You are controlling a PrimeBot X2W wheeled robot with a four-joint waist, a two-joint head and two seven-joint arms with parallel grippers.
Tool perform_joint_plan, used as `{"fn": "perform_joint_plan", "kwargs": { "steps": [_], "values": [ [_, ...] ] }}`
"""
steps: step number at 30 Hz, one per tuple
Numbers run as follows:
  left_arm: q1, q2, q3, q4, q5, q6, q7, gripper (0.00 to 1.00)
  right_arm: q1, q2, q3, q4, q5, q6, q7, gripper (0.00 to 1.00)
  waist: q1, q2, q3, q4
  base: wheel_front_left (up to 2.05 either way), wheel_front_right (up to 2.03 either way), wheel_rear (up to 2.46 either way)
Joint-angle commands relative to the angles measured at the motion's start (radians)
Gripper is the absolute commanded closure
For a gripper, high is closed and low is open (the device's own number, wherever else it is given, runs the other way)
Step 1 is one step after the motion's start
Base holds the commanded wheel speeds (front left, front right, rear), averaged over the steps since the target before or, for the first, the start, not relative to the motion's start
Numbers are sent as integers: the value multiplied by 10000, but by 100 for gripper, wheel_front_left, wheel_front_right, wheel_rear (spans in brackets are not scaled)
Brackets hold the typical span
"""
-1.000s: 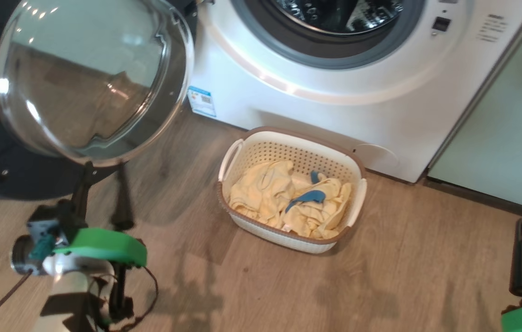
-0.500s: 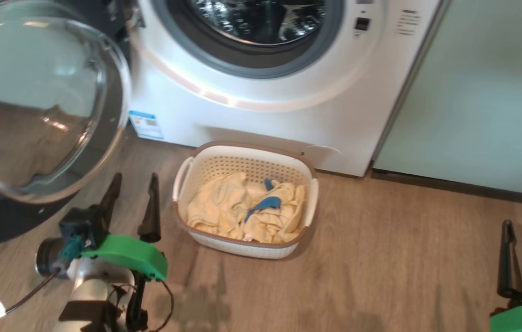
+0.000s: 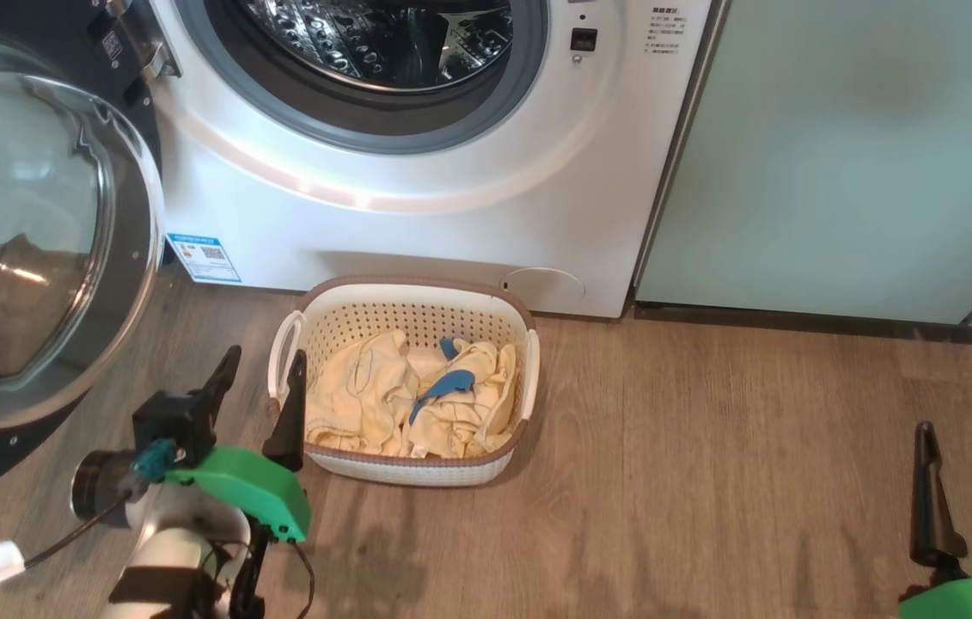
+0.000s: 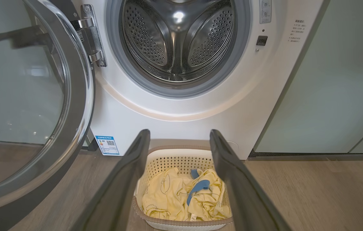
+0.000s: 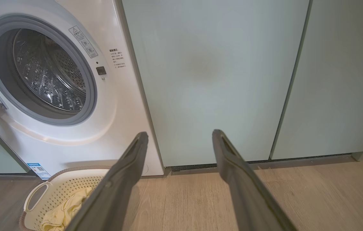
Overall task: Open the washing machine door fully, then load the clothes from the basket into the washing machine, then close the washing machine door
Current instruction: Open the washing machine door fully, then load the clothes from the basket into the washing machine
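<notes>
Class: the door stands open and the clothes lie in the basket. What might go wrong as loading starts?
The clothes lie tangled, so one pinch may drag several and drop one short of the washing machine. The left gripper sits beside the basket handle and might snag it. The washing machine door bulges near that arm, which could knock it.

Glossy clear glass bulges in the washing machine door (image 3: pixel 39 249), left of the left gripper (image 4: pixel 179 133) jaws. Ahead, the washing machine (image 3: pixel 417 215) shines smooth white, its drum (image 4: pixel 178 41) polished perforated steel. Between the jaws: the basket (image 4: pixel 181 160), perforated plastic, and the clothes (image 4: pixel 168 195), soft matt cloth. Floor (image 3: pixel 709 481), matt wood grain.
</notes>
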Motion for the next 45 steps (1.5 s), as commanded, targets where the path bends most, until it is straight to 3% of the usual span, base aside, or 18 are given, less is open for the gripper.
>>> {"fn": "perform_joint_plan", "kwargs": {
  "steps": [1,26,45],
  "values": [
    [-340,251,405,-297,53,80,-11,0,-268,-180,205,-354,-94,-29,-65,0,0,0,10,-1,0,0,0],
    [-531,303,122,-73,-94,96,-245,0,-378,-179,211,-197,144,-29,-301,0,0,0,102,-23,6,-4,-2],
    [-603,243,-46,-184,-134,249,-567,0,-374,-179,250,-208,207,-29,-290,0,0,0,118,-59,140,-128,-12]
  ]
}}
